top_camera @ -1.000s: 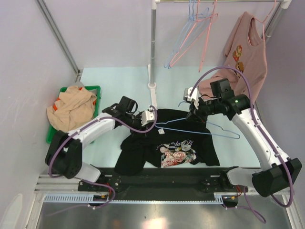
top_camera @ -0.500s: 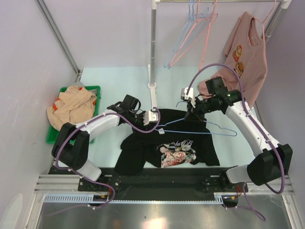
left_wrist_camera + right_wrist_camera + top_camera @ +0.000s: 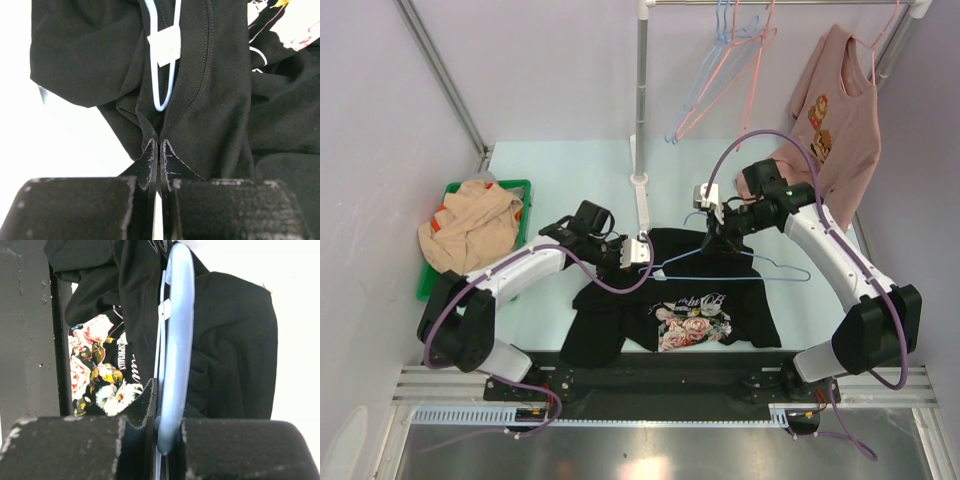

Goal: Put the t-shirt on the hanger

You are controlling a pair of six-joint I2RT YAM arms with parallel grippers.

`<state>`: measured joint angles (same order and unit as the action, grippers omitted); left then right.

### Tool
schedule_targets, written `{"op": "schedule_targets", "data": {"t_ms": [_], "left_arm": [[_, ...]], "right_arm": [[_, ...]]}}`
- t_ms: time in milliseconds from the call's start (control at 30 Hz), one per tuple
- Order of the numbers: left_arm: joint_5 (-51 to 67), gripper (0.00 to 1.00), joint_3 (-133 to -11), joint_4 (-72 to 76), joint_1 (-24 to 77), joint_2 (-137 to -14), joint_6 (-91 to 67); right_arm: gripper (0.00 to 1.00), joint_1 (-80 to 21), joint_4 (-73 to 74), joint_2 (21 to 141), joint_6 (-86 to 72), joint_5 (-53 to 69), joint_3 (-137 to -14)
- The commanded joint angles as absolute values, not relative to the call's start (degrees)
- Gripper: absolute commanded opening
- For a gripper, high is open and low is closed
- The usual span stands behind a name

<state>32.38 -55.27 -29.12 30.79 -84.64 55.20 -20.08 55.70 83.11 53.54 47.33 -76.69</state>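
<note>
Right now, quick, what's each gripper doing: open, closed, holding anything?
Left gripper: closed on a fold of the t-shirt.
Right gripper: closed on the hanger.

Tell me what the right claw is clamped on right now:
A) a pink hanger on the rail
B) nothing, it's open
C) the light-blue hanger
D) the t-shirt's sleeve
C: in the right wrist view the right claw is shut on the wire of the light-blue hanger, which runs out from between its fingers, with the black t-shirt lying beyond it.
</note>
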Motion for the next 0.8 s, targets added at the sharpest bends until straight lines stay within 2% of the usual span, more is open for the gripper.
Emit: {"op": "schedule_targets", "data": {"t_ms": [0, 767], "left_arm": [[33.31, 0.00, -55.19, -28.92, 31.73, -80.78, 58.53], [34.89, 0.00, -59.85, -33.49, 37.26, -69.35, 52.56]], "right_arm": [[0.00, -21.18, 56.60, 83.76, 55.55, 50.36, -79.98], [0.00, -32.78, 38.68, 89.03, 41.93, 57.30, -80.16]]}}
